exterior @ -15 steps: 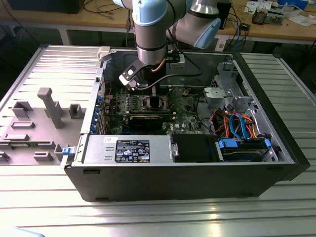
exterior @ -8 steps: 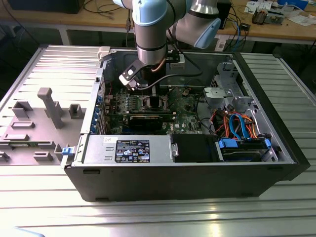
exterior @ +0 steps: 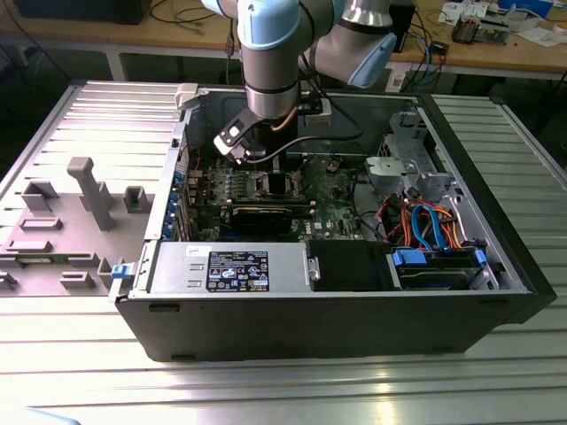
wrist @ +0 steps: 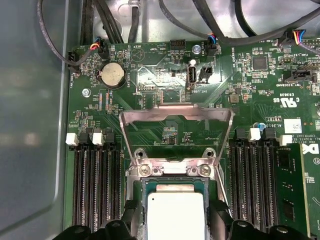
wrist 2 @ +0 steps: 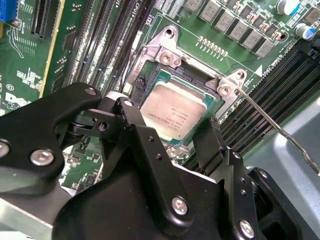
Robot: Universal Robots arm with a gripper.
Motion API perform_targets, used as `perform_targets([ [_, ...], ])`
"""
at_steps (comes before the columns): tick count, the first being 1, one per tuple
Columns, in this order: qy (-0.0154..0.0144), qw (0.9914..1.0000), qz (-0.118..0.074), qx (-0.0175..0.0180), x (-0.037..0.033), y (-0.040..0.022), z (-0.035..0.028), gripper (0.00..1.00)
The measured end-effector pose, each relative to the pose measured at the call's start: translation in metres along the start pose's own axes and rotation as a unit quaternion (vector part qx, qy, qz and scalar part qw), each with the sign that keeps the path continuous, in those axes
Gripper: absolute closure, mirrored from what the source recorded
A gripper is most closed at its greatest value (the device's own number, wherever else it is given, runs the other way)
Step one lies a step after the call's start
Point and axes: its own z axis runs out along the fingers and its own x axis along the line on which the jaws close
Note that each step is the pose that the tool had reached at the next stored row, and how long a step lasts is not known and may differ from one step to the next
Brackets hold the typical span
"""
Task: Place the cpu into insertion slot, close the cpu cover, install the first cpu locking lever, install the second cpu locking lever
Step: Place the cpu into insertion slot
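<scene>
The cpu (wrist 2: 176, 111), a silvery square chip, lies flat in the insertion slot (wrist 2: 150, 75) of the green motherboard; it shows again in the first wrist view (wrist: 175, 212). My black gripper (wrist 2: 170, 131) hangs just over it, open, one finger (wrist: 131, 216) on each side of the chip with a gap to its edges. The cpu cover (wrist: 150, 114), a dull metal frame with a window, stands tilted up from its hinge beyond the slot. A thin wire locking lever (wrist 2: 280, 130) sticks out from one corner of the slot. In the exterior view the gripper (exterior: 252, 152) is low inside the open computer case.
Long black memory slots (wrist: 95, 180) flank the socket on both sides. A coin battery (wrist: 112, 76) and cables (wrist: 75, 55) lie beyond the cover. The case holds a power supply (exterior: 226, 266), a black card (exterior: 266, 217) and a drive bay (exterior: 438, 266). A grey fixture (exterior: 89, 190) stands outside.
</scene>
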Motion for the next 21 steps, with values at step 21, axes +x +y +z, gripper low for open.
perform_targets([
  [21, -0.0008, 1.0, 0.0, 0.0027, 0.0056, 0.0051, -0.001, 0.33],
])
